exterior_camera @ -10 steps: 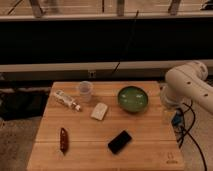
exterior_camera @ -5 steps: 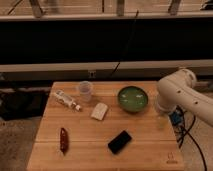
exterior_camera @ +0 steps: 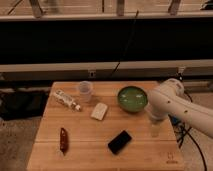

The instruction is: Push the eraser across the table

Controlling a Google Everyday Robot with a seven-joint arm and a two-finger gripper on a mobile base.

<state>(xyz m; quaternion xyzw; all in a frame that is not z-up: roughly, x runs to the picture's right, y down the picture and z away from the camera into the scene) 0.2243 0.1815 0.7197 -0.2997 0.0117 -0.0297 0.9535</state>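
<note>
The eraser (exterior_camera: 120, 142) is a flat black block lying at an angle on the front middle of the wooden table (exterior_camera: 90, 155). My white arm (exterior_camera: 172, 102) reaches in from the right over the table's right side, just right of the green bowl. My gripper (exterior_camera: 154, 129) hangs down from it above the right part of the table, to the right of the eraser and a little behind it, apart from it.
A green bowl (exterior_camera: 132, 98) stands at the back right. A clear cup (exterior_camera: 85, 90), a lying small bottle (exterior_camera: 67, 100), a pale cream block (exterior_camera: 99, 111) and a dark red chilli-shaped thing (exterior_camera: 63, 139) lie on the left half. Cables hang off the right edge.
My arm has swung left from beyond the table's right edge to over its right side, and the gripper has come closer to the eraser. The objects have not moved.
</note>
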